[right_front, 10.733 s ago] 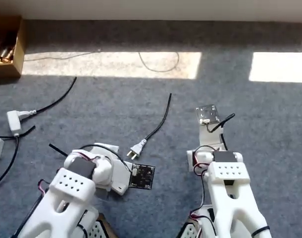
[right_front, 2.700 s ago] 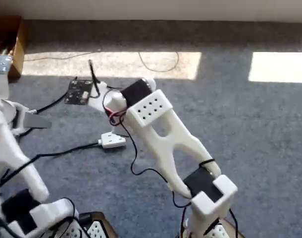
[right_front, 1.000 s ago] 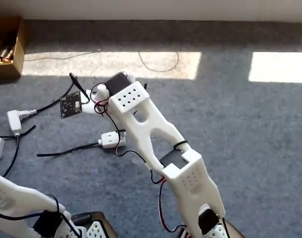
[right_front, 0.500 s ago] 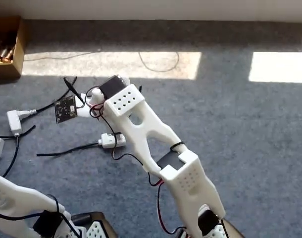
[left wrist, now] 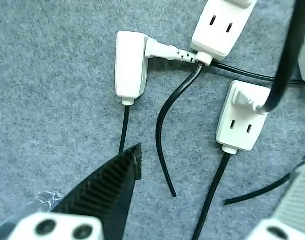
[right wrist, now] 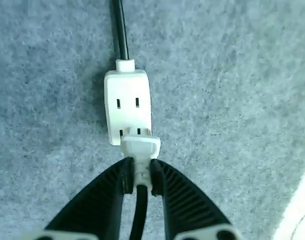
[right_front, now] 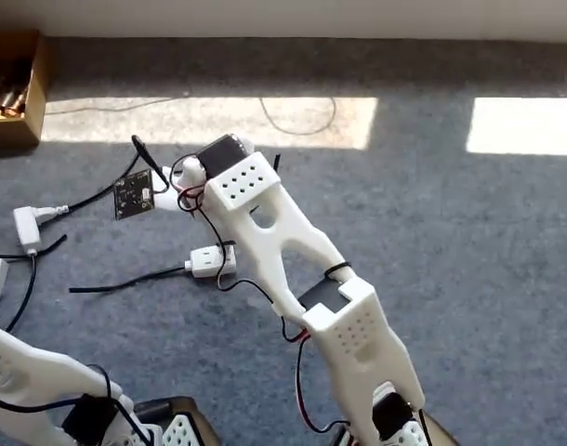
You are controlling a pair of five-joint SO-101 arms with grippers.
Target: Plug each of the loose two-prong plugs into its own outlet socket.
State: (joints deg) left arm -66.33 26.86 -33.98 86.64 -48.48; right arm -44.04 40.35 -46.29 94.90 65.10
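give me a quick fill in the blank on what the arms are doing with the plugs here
The right gripper is ____ on the white plug.
That plug sits at the outlet socket, whose cable is ____.
The left gripper is ____, holding nothing, above the carpet.
Missing words: shut; black; open.

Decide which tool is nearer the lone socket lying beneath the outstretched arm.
Right. The right tool grips the plug at the edge of that socket; the left tool hangs over other sockets.
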